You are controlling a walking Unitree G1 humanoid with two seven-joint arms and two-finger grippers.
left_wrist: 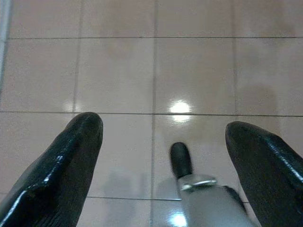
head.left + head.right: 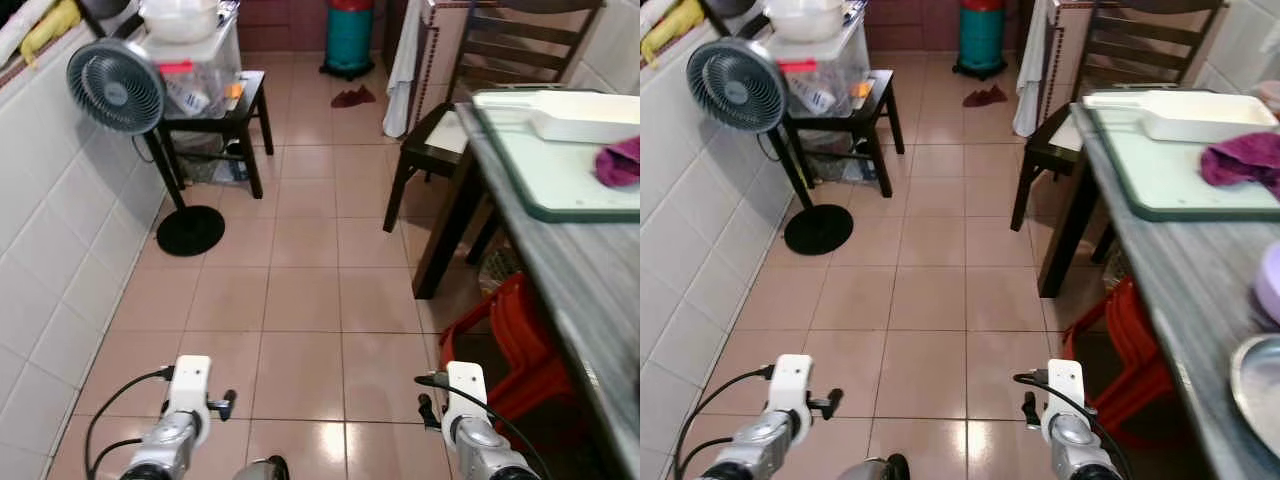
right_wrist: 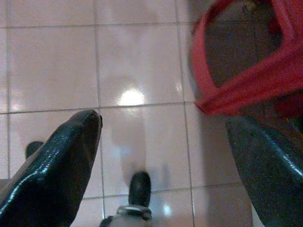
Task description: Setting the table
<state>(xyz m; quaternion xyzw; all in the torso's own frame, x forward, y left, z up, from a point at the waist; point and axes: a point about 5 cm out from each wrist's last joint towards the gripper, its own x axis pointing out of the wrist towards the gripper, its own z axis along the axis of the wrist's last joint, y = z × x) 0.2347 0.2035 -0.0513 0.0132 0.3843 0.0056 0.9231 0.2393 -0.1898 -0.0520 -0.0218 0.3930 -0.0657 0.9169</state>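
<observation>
**A:** What does the table (image 2: pixel 1185 270) look like?

**B:** It has a grey, streaked stone-like top and runs along the robot's right side. A pale green mat with a dark green border (image 2: pixel 1170 170) lies on it. A long white tray (image 2: pixel 1185 115) sits at the mat's far end, and a crumpled purple cloth (image 2: pixel 1245 160) lies on the mat near the tray. Closer in, at the right edge, there is part of a lilac dish (image 2: pixel 1268 285) and the rim of a metal plate (image 2: pixel 1255 385).

**A:** Anything around the table?

**B:** A dark wooden chair (image 2: pixel 450 130) stands at its far end, and a red plastic stool (image 2: pixel 505 345) is tucked underneath. Across the tiled floor (image 2: pixel 310 270), by the white tiled wall, there is a standing fan (image 2: pixel 118 88) and a small black side table (image 2: pixel 235 115) carrying clear plastic tubs.

**A:** Any writing or brand names?

**B:** None that can be read; the fan's centre badge is too small.

**A:** And the grippers?

**B:** The left gripper (image 1: pixel 163 130) hangs over bare floor tiles, its fingers spread wide with nothing between them. The right gripper (image 3: pixel 163 125) is also spread wide and empty, above the floor just beside the red stool.
</observation>
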